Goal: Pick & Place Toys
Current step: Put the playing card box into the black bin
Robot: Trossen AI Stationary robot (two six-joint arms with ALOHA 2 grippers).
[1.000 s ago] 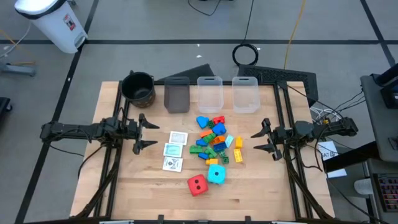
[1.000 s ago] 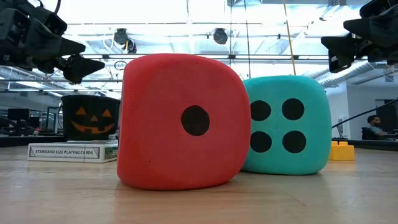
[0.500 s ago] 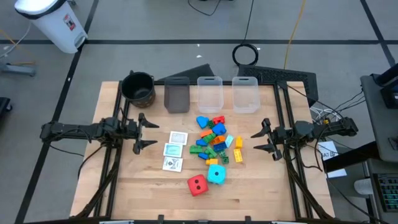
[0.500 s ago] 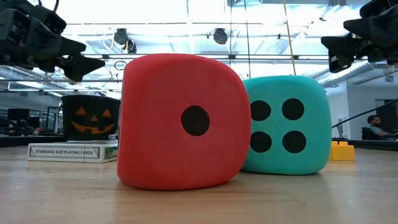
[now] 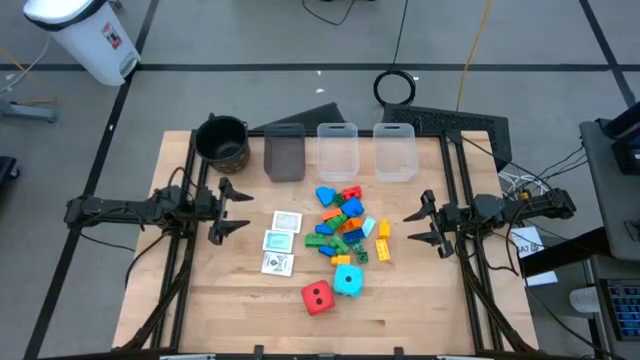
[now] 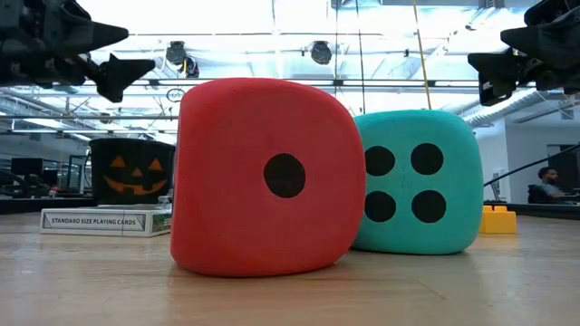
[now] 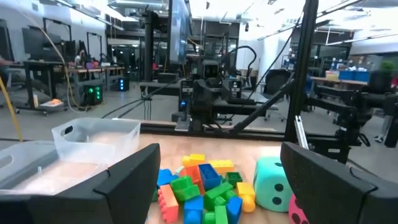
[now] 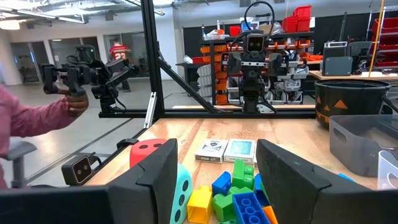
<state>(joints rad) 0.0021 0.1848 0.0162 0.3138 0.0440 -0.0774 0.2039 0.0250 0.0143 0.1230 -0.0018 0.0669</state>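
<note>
A pile of small blue, green, orange, yellow and red bricks (image 5: pixel 343 222) lies on the middle of the wooden table. A red dotted cube (image 5: pixel 317 297) and a cyan dotted cube (image 5: pixel 348 279) rest on the table near its front, touching each other; both fill the low view (image 6: pixel 267 177). Three small boxes of playing cards (image 5: pixel 280 242) lie to the left of the pile. My left gripper (image 5: pixel 236 212) is open and empty, left of the card boxes. My right gripper (image 5: pixel 409 228) is open and empty, right of the pile.
A black round pot (image 5: pixel 222 140), a grey bin (image 5: pixel 284 155) and two clear bins (image 5: pixel 338 150) (image 5: pixel 395 150) stand in a row along the far edge. A person's sleeve and hand (image 8: pixel 37 115) show beyond the table in the right wrist view.
My left gripper has risen a little, staying open. Nothing else has moved.
</note>
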